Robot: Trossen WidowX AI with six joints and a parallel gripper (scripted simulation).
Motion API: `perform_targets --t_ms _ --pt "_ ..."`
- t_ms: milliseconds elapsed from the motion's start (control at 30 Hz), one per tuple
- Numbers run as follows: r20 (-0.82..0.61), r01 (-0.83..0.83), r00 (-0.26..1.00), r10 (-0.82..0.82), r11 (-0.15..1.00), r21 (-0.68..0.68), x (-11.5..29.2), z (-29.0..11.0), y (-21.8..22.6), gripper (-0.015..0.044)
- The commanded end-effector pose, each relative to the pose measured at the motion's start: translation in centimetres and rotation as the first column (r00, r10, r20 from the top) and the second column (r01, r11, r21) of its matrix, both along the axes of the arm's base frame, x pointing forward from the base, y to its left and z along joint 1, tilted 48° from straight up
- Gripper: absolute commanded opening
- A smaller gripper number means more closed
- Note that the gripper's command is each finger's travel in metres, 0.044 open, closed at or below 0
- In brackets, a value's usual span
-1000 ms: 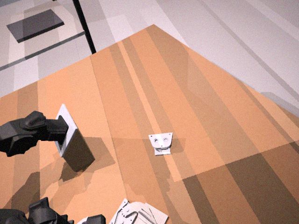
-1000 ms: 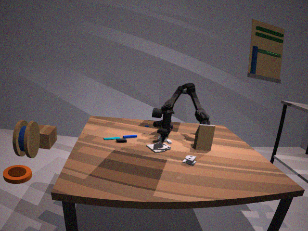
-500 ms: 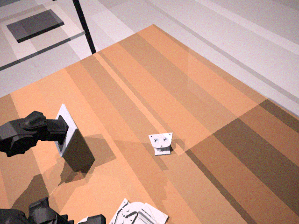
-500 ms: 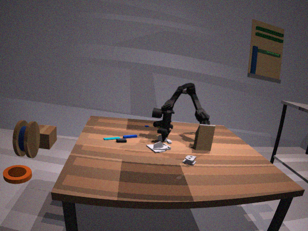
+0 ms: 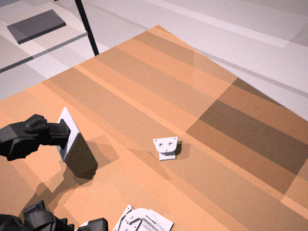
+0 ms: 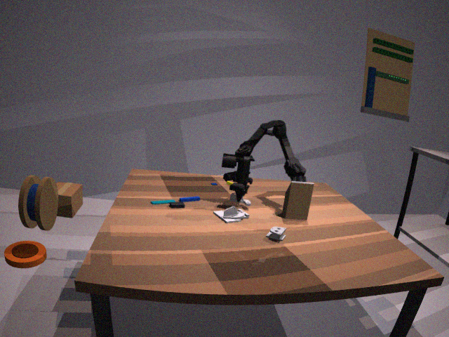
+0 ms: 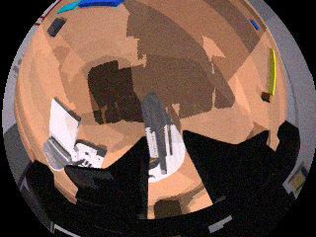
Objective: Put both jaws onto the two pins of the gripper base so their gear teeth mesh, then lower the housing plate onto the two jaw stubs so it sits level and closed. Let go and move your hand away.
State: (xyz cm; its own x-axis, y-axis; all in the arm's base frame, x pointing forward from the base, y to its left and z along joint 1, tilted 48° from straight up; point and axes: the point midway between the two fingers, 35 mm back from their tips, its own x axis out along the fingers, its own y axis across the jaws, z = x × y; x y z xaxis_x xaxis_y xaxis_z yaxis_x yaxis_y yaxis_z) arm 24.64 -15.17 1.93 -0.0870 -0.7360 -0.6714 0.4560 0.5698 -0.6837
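Observation:
My gripper (image 5: 90, 224) (image 6: 239, 199) (image 7: 165, 137) points down low over the table, shut on a white jaw (image 7: 165, 149). The jaw is upright between the fingertips in the wrist view, with a grey arm and a rounded white end. The white gripper base (image 5: 164, 221) (image 6: 220, 215) (image 7: 63, 120) lies beside the gripper, at the lower left in the wrist view. A grey-white part (image 6: 229, 211) (image 7: 56, 153) lies on it, apparently the other jaw; its pins and meshing cannot be made out. The white housing plate (image 5: 166, 147) (image 6: 278, 230), with two round holes, stands apart on the table.
A tall brown block (image 5: 82, 159) (image 6: 299, 201) with a white face stands near the arm. A teal bar (image 6: 163, 201) (image 7: 68, 6), a blue bar (image 6: 189, 199) (image 7: 101, 2), a black block (image 6: 177, 204) (image 7: 56, 27) and a yellow bar (image 7: 272, 71) lie farther off.

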Motion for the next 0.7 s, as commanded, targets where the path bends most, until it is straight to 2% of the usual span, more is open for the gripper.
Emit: perform_targets --t_ms 0,433,667 --pt "0.006 0.002 1.0 -0.002 1.0 -0.001 0.2 0.9 0.9 0.0134" --pt "0.004 0.001 1.0 -0.001 1.0 -0.006 0.3 3.8 3.9 0.0134" --pt "-0.011 -0.013 1.0 0.013 1.0 -0.004 0.5 3.9 4.1 0.0134"
